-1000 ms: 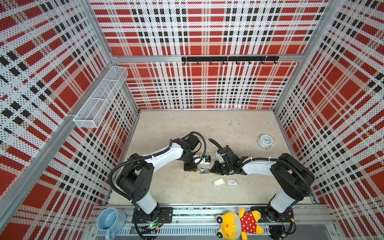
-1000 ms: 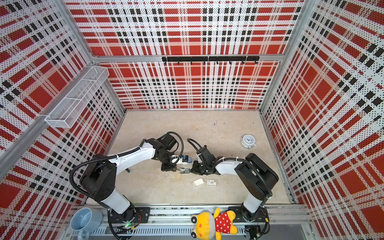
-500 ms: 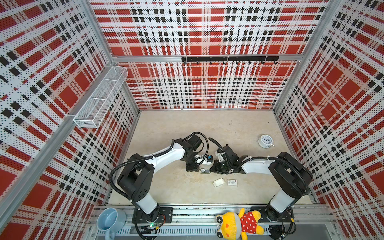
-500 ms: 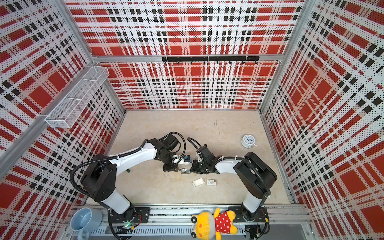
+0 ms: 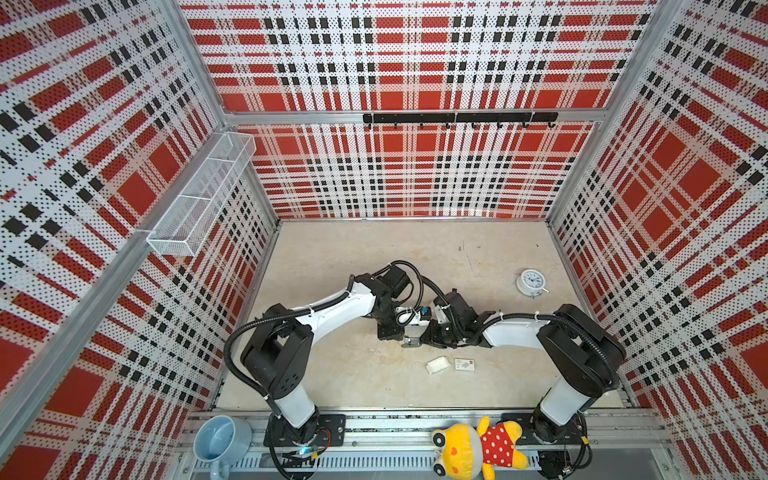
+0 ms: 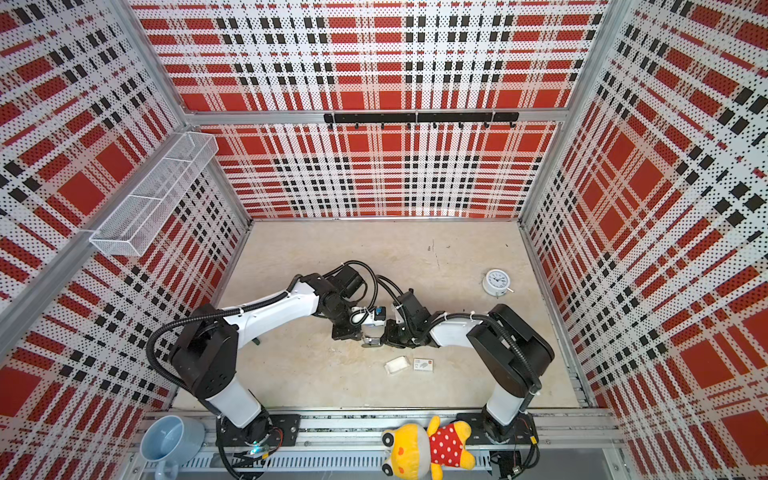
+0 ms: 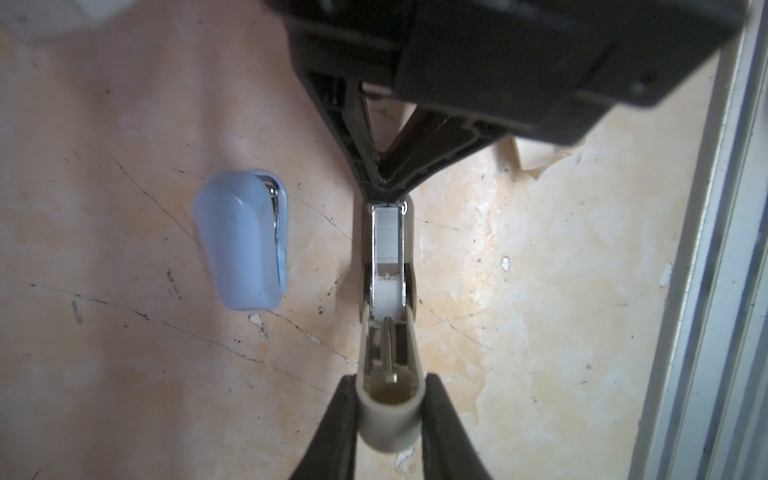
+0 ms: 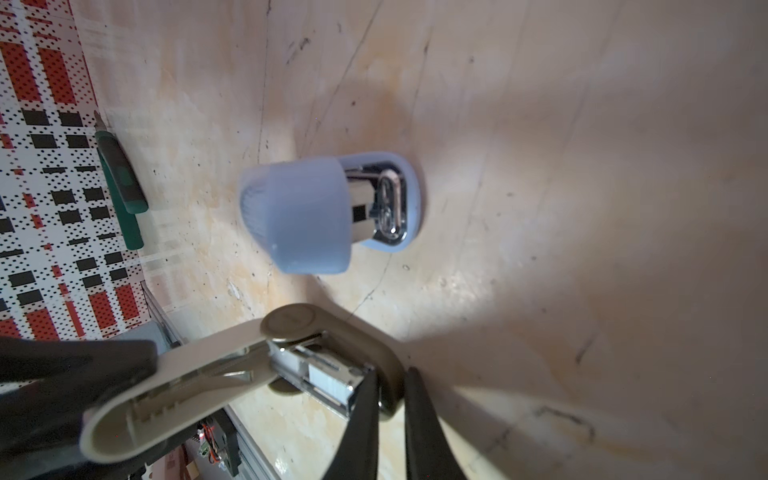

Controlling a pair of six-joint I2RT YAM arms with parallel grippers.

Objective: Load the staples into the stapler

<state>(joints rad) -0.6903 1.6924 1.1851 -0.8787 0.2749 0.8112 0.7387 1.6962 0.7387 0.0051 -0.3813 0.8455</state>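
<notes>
A grey-beige stapler [image 7: 388, 266] stands hinged open, and a silver block of staples [image 7: 387, 237] lies in its metal channel. My left gripper [image 7: 389, 419] is shut on the end of its raised lid [image 8: 174, 399]. My right gripper [image 8: 392, 419] is shut on the front tip of its base, right beside the staples [image 8: 332, 380]. A light-blue stapler [image 7: 243, 243] lies closed on the table next to it, with nothing touching it; its chrome anvil shows on the light-blue stapler [image 8: 332, 208] in the right wrist view. In both top views the arms meet mid-table and hide most of this.
A small white card tray [image 5: 437, 365] and a white printed sleeve [image 5: 464, 364] lie just in front of the grippers. An alarm clock [image 5: 531, 282] sits at the back right. A green pen-like tool [image 8: 122, 187] lies by the left wall. A mug [image 5: 216, 440] and a plush toy [image 5: 478, 451] rest on the front rail.
The left arm has shifted slightly to the right, toward the right gripper. Both grips on the grey-beige stapler look unchanged.
</notes>
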